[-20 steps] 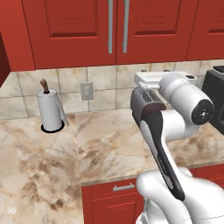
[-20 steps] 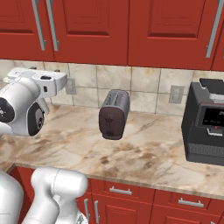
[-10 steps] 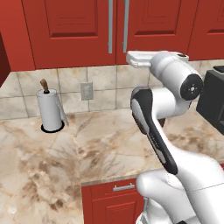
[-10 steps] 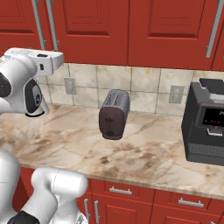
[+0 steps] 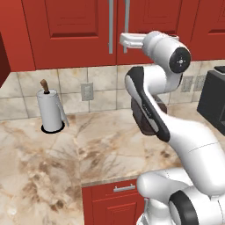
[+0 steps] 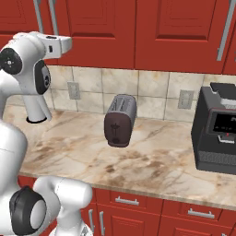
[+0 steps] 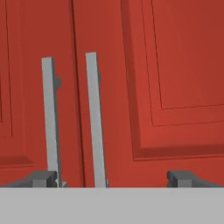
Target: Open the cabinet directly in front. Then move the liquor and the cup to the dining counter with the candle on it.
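A: Even, bright, rendered light; the cabinet [image 5: 79, 30] doors read a flat red, no glare.

B: Shadows?

A: Soft ones beneath the paper-towel roll [image 5: 50, 110] and the toaster [image 6: 120, 120] on the countertop [image 6: 152, 161]. Hand view looks slightly soft and blocky; no edge distortion.

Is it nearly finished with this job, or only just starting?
Only starting. Nothing looks done: the cabinet doors are both shut. In hand: the open pincer is raised in front of the two silver handles, touching neither. Left: opening the doors, then carrying the bottle and cup across.
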You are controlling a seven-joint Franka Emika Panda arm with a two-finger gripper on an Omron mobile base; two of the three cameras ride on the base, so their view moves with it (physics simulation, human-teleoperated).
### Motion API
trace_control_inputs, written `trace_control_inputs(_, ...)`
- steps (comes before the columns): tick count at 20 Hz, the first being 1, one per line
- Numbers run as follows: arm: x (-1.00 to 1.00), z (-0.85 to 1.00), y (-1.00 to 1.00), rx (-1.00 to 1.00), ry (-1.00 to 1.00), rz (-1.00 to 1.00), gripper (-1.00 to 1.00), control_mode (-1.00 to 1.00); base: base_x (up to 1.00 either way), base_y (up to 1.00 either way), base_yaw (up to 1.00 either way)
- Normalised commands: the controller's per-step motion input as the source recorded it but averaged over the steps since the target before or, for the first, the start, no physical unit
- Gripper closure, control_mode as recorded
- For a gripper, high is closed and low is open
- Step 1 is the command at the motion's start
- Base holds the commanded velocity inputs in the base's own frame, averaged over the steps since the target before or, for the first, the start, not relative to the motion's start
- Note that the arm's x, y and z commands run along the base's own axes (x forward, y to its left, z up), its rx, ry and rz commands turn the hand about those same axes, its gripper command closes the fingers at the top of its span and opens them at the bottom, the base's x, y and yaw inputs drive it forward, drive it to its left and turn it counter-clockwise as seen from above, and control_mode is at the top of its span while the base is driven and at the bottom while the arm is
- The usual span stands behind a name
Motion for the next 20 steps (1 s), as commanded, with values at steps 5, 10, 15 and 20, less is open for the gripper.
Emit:
trace_control_inputs(5, 0.47, 0.00, 0.43, -0.01, 0.00, 0.03, -1.00, -1.00, 0.00, 0.00, 0.00)
trace_control_inputs(10, 0.05, 0.00, 0.00, 0.00, 0.00, 0.00, -1.00, -1.00, 0.00, 0.00, 0.00)
trace_control_inputs(15, 0.41, 0.00, 0.01, 0.00, 0.01, 0.00, -1.00, -1.00, 0.00, 0.00, 0.00)
trace_control_inputs(20, 0.59, 0.00, 0.04, 0.00, 0.04, 0.00, -1.00, -1.00, 0.00, 0.00, 0.00)
